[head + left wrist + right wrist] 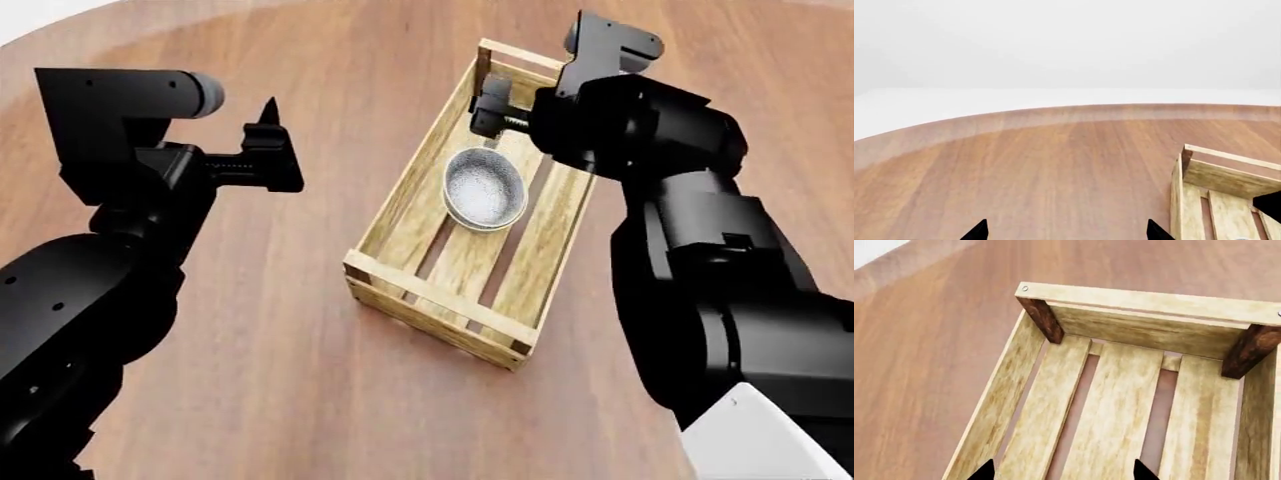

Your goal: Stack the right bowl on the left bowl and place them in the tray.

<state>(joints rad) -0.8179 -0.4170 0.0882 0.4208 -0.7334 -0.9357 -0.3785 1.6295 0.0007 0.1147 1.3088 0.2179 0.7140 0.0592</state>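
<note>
Bowls [485, 188] look stacked as one, resting on the tray [400, 280] slats mid-bench [294, 330]. Right hand [491, 108] hangs just above the far end, fingers spread, holding nothing. Left hand [267, 145] off beside the tray, open, empty. Risk: a careless retreat clips the tray wall, shifts the stack.

Bowls [485, 188] (stacked) inside tray [400, 205], centred on table [307, 330].
</note>
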